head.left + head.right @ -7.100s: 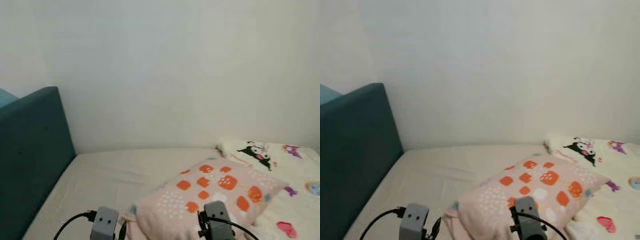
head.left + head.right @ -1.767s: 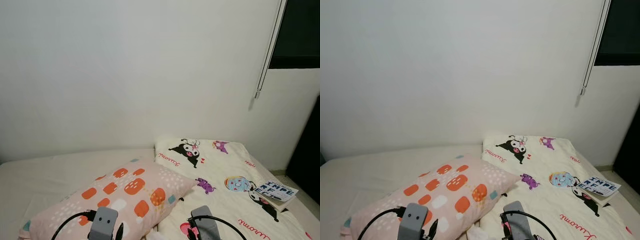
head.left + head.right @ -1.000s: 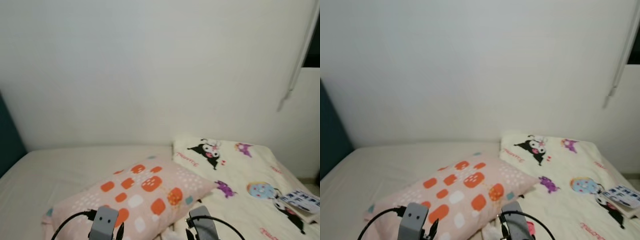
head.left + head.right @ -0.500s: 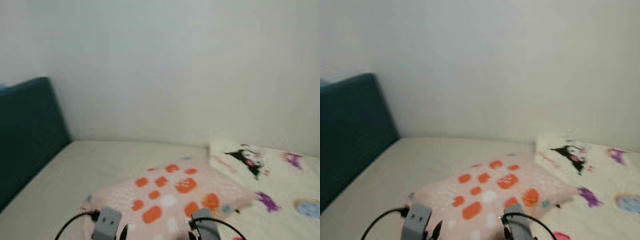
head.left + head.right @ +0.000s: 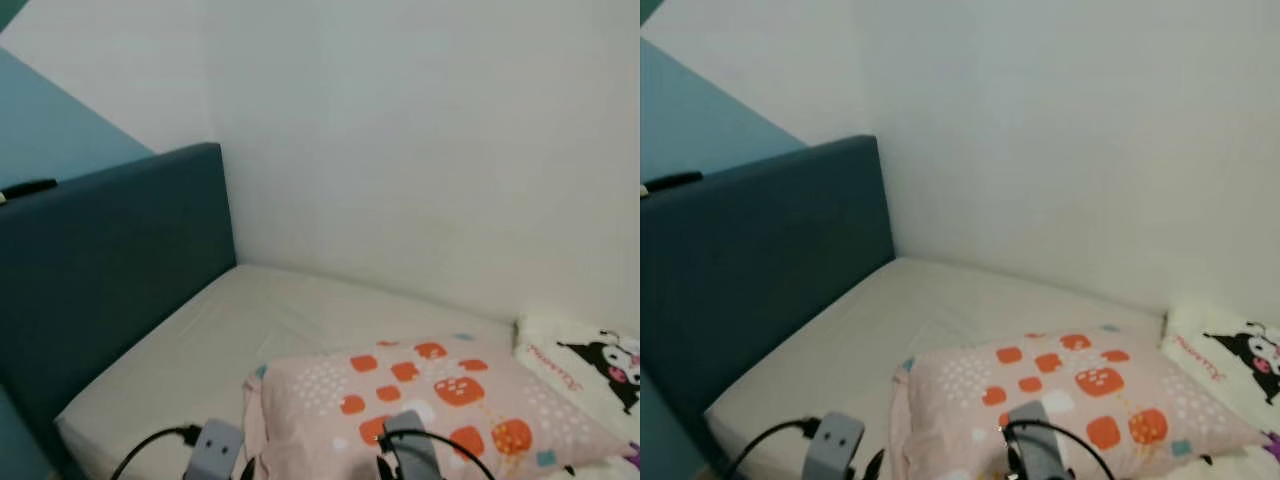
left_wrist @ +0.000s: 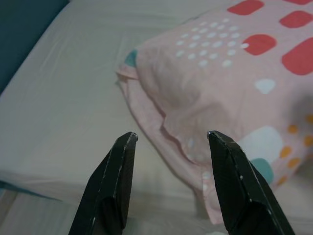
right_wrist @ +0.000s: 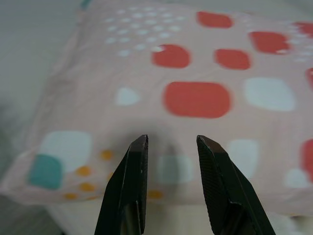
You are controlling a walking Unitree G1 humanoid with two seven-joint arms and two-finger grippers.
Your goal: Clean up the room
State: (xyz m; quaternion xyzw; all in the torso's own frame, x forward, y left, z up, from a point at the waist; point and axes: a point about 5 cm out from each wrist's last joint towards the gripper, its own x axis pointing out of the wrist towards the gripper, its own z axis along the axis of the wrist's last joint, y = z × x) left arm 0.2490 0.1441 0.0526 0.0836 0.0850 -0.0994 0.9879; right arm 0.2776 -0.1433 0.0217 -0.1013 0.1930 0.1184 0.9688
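The pillow lay on the bed just before me, its near corner by the bed's edge, bare sheet running from it to the headboard. My left claw hung spread over that corner; my right claw hung spread above the pillow's middle. A blanket lay beyond its right end.

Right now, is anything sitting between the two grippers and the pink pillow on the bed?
Nothing visible does. The left gripper is open over the pink pillow at its corner nearest the headboard; the right gripper is open just above its patterned top. Only bare bedsheet lies between the pillow and the headboard.
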